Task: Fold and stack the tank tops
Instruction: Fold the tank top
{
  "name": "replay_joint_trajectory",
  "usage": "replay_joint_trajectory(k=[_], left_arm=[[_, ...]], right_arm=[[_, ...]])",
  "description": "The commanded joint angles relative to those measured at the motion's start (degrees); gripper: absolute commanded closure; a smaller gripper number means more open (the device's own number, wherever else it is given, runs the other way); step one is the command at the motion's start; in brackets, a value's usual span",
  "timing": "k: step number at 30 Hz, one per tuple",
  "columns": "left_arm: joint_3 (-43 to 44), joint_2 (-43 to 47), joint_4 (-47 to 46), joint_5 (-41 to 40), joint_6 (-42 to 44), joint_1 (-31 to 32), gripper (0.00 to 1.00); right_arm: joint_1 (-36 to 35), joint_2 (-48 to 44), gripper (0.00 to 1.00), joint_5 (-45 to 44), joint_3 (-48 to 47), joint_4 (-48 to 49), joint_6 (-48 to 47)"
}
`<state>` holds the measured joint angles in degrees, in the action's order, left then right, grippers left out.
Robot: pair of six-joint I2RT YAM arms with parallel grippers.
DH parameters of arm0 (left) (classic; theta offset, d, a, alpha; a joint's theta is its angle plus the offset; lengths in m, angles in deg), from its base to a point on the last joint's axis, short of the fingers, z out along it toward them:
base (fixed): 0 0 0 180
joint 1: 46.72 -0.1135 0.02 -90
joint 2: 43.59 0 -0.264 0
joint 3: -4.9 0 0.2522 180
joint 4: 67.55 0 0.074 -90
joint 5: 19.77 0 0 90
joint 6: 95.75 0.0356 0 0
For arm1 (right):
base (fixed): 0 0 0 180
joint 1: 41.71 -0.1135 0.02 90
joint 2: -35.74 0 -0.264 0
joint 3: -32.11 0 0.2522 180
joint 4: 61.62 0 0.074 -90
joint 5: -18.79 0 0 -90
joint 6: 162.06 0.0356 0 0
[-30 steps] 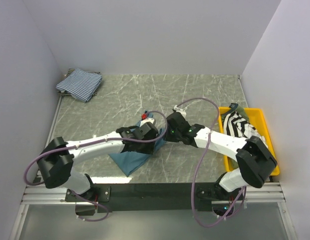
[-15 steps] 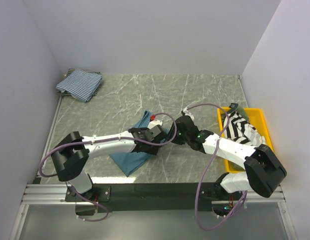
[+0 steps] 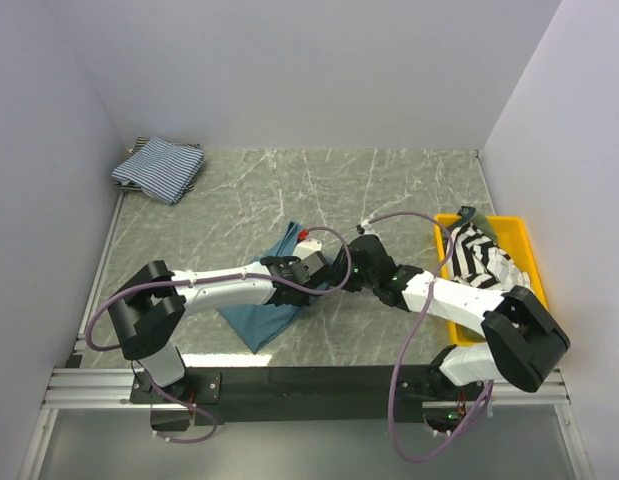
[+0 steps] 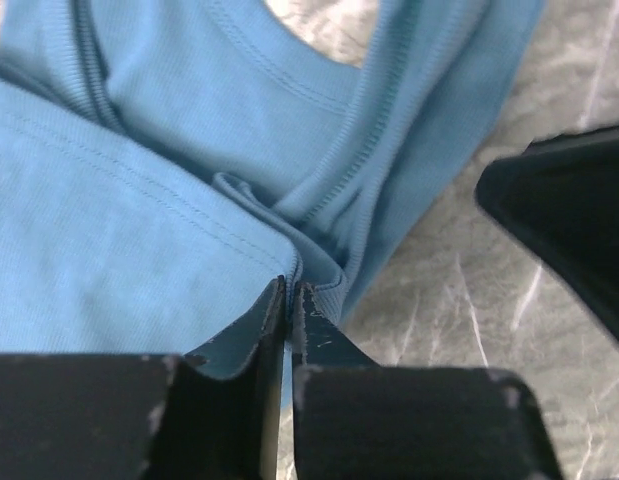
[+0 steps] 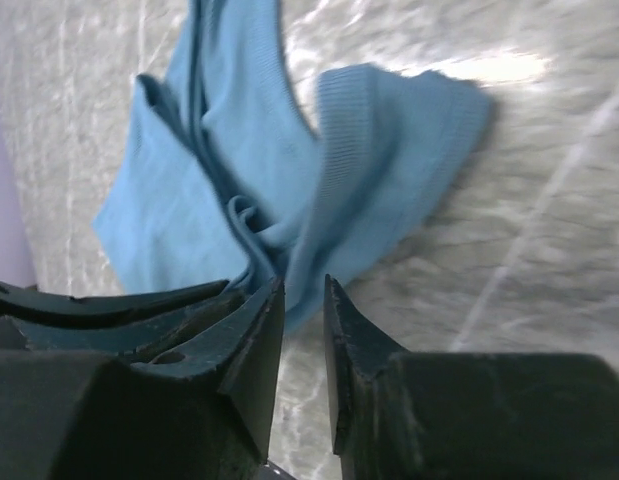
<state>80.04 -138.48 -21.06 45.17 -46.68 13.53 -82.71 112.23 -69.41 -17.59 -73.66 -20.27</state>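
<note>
The teal top [image 3: 261, 312] lies crumpled on the table, well left of the tray [image 3: 522, 236]. One ribbed edge of it is pinched in the left gripper [image 4: 289, 290], whose jaws are all but closed on the cloth. The right gripper [image 5: 301, 290] is set just beside that pinch, on the side nearer the tray, with its jaws narrowly apart. Cloth reaches their tips, but none is seen caught between them.

The step in hand is judged to be a two-point hold for spreading the top flat. It would be done well if the right jaws were closed on a single hem layer, not on the bunched fold. The two holds should then be drawn apart evenly and kept low, so that the cloth is not twisted.

The black-and-white top [image 3: 474, 258] lies in the tray. The fine-striped top [image 3: 159, 168] is folded far left of the tray, by the back wall.

No brand, label or writing can be read.
</note>
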Motion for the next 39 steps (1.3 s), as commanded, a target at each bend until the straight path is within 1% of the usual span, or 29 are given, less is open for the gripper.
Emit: replay_joint_trajectory(k=[1,3,4,7,10,18,23,30,34,39], left_arm=[[1.19,2.07,1.63,-4.20,-1.52,0.22,0.92],[0.76,3.13,1.98,-5.08,-2.22,0.13,0.94],[0.67,3.31,2.33,-5.44,-2.66,0.05,0.95],[-0.12,4.71,3.83,-6.67,-4.42,-0.13,0.98],[-1.53,7.25,4.27,-6.85,-5.65,-0.57,0.98],[-3.99,11.22,5.32,-6.23,-7.23,-1.80,0.98],[-5.13,13.15,5.41,-5.27,-7.59,-2.42,0.98],[-7.24,15.35,4.63,-3.60,-8.20,-4.08,0.97],[-7.95,16.40,4.10,-2.54,-8.29,-4.96,0.97],[-8.82,17.11,3.92,-1.84,-8.38,-5.58,0.97]], right_arm=[[-1.98,2.43,0.74,1.62,-1.05,5.31,1.12],[-3.04,4.36,0.77,1.89,-1.67,6.28,1.29],[-3.30,4.98,0.81,2.15,-1.93,6.54,1.38],[-4.36,6.74,0.87,2.41,-2.29,7.60,1.91],[-5.50,7.97,0.90,2.59,-2.55,8.04,2.17],[-8.66,10.78,0.93,2.59,-4.13,8.65,2.79],[-10.16,10.26,0.94,1.89,-3.26,9.01,3.67],[-11.13,10.08,0.96,2.42,-0.45,12.17,5.43],[-11.13,11.40,0.99,2.59,-0.71,12.70,5.69],[-11.13,11.93,0.99,2.07,-1.23,12.17,5.08]])
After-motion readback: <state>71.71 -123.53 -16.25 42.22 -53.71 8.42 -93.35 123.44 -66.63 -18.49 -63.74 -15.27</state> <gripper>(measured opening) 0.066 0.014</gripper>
